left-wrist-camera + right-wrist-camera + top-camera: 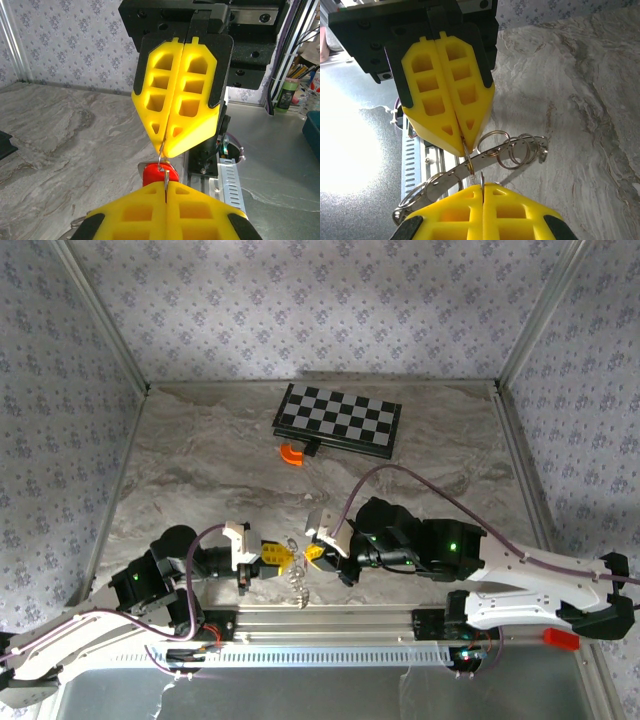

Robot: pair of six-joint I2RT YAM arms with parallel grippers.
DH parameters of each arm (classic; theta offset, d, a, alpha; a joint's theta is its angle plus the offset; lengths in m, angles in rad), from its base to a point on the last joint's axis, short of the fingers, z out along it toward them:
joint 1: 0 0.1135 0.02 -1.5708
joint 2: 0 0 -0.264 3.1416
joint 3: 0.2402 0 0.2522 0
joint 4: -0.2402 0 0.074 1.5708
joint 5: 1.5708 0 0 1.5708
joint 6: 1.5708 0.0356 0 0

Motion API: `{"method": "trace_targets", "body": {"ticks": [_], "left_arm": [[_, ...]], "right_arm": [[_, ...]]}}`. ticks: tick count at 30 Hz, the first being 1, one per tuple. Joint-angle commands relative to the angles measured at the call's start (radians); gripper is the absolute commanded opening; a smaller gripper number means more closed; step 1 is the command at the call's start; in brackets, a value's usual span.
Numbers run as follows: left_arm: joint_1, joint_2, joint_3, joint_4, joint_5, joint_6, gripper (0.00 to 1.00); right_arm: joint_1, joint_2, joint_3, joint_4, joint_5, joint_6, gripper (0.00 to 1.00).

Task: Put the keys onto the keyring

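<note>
Presently, both claws are found closed, tip to tip, over the middle of the near edge of the counter (200, 460). The left claw (272, 558) is pinched on the thin wire of the keyring (161, 159) and the right claw on the red key's small wire ring, both held clear of the counter betw. them.

Relation noted: the claw-to-claw line runs along the near edge. A perforated silver band (445, 177) crosses it and hangs off to both sides. The red-headed key (160, 176) hangs just under the wire, close against the right claw's tips. That arm is judged the nearer.

Counts:
- Claws: 2.
- Red key: 1.
- Silver loops (520, 150): at least 4 made out, the rest overlapped, exact no. not determinable.
- Checkerboard (338, 420): 1, at the far edge.
- Orange curved piece (291, 454): 1, just beside it.
</note>
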Motion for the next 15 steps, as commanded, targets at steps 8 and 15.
{"method": "trace_targets", "body": {"ticks": [8, 15], "left_arm": [[-0.006, -0.026, 0.02, 0.056, -0.007, 0.019, 0.0], [-0.007, -0.025, 0.018, 0.056, -0.007, 0.017, 0.0]], "right_arm": [[0.006, 0.013, 0.022, 0.026, -0.033, -0.013, 0.0], [0.006, 0.004, 0.017, 0.029, -0.038, -0.009, 0.0]]}}
